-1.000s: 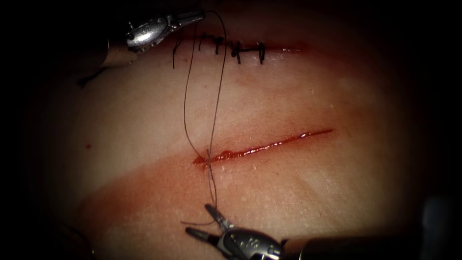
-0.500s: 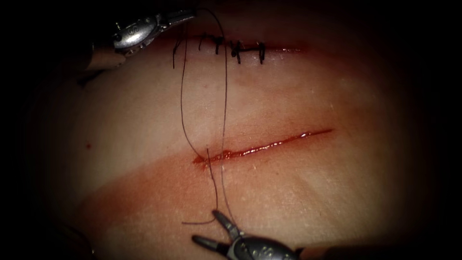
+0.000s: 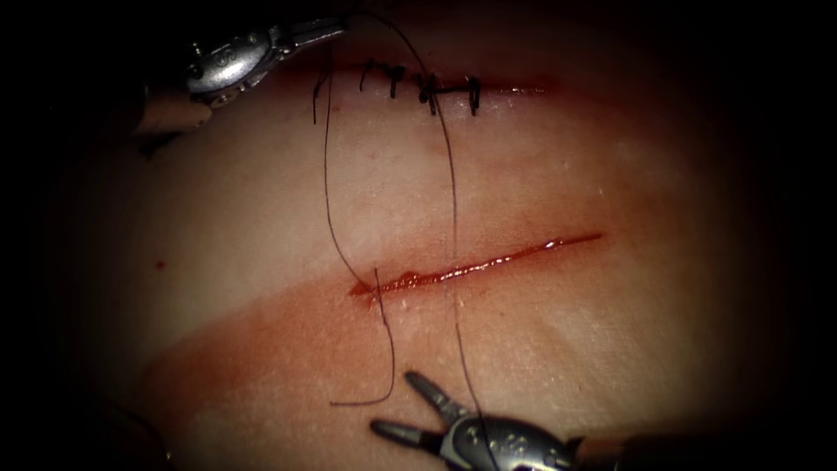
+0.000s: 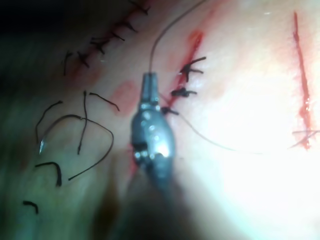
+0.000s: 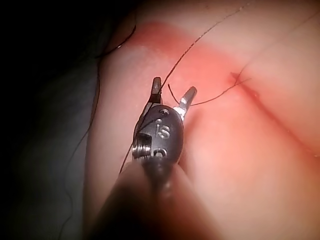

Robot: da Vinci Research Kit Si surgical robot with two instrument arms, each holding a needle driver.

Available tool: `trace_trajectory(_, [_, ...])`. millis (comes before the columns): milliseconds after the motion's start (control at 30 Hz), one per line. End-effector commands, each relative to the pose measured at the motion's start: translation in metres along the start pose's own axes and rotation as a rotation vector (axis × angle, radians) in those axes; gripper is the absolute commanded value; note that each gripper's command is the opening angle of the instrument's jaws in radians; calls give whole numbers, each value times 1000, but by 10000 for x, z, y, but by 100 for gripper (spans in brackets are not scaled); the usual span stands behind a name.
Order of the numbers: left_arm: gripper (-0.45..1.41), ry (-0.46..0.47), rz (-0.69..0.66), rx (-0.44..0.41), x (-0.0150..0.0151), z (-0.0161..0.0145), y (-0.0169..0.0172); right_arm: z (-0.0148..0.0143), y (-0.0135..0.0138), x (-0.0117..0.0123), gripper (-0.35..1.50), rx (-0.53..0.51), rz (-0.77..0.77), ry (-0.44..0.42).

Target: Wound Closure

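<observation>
The thin dark thread crosses the glistening red cut at its left end in the pale, moist pork tissue. The steel left tool, far left, has its fingers clenched on the thread. The near right tool, fingers spread, grasps nothing and has shifted right.

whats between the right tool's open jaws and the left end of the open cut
In the endoscope view, bare tissue crossed by thread: the short free tail curling from the cut's left end, and a long strand toward the right tool.
</observation>
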Motion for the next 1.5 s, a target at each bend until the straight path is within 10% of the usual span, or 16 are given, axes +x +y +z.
trace_trajectory(33, [-45,1,0,-1,-6,6,-2,3,-2,-7,133,7,2,-7])
trace_trajectory(433, [-45,49,1,-3,0,-24,1,-36,75,-11,131,118,-4,-37])
trace_trajectory(833, [-45,181,-100,-64,20,-29,39,50,152,44,109,268,9,-13])
trace_trajectory(1233, [-45,364,-208,-132,78,-30,65,140,146,63,106,399,-28,-1])
trace_trajectory(1500, [-45,376,-214,-147,91,-31,79,131,143,77,103,400,-30,-1])
